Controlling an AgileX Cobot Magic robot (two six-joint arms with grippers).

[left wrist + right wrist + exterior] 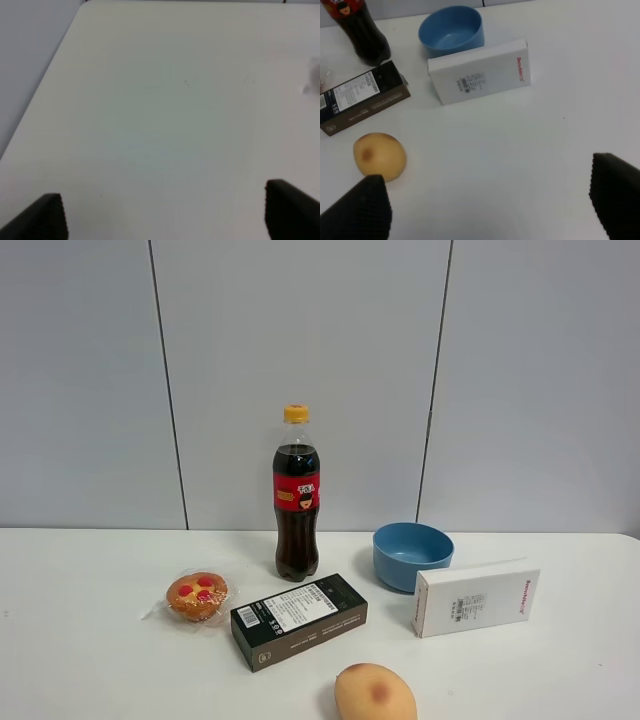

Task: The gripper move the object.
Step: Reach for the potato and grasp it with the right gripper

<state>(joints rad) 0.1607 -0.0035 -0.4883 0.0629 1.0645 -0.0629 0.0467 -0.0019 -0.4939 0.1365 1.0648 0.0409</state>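
Note:
The yellow-orange peach-like fruit (375, 693) with a reddish spot lies on the white table near the front edge, in front of a black box. It also shows in the right wrist view (379, 155), close to one fingertip (362, 210). My right gripper (487, 207) is open and empty above bare table, to the right of the fruit. My left gripper (162, 217) is open and empty over bare white table; the fruit is out of its view. Neither arm shows in the exterior high view.
A cola bottle (296, 498) stands at the back centre, a blue bowl (412, 555) to its right. A white box (476, 598) stands in front of the bowl. A black box (299, 620) and a wrapped muffin (196, 596) lie left of centre.

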